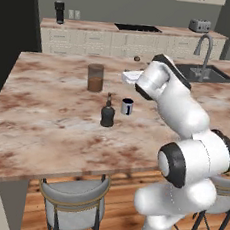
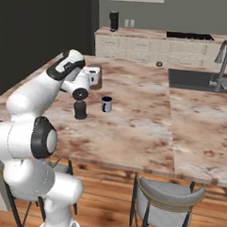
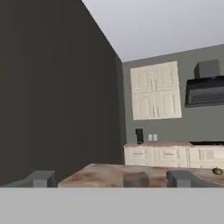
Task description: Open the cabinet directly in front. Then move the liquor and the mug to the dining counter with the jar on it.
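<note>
**Tool spread wide above the marble desk; bottle and mug already down beside the jar**

Tool (image 3: pixel 109 179) fingers stand fully apart with nothing between them, the two small dark fingertips (image 3: pixel 40 178) rising at the bottom of the hand view and looking level across the room toward the cream raised-panel wall cabinet (image 3: pixel 155 91) in the upper right of that frame. In the left base view the hand pokes out to the left of the white arm's wrist, near the middle of the frame.

On the wide brown-and-white marble desk (image 1: pixel 45 125), the squat near-black liquor bottle with a narrow neck (image 1: pixel 107 113) stands upright just left of centre, with the small grey mug with a navy rim and handle (image 1: pixel 127 106) just beside it to the right, apart from it. The clear glass jar with brown contents in its lower half (image 1: pixel 95 78) stands behind them, toward the upper left. Judged from this, both things seem delivered.

Should either need shifting: the bottle looks like rigid, smooth glass, fairly heavy and low-set, so it should be stable; its rounded body is slippery, so the straighter part under the neck seems the safer hold. The mug looks light, hard and breakable; pinching across its wall at the rim, away from the handle, would suit.
</note>
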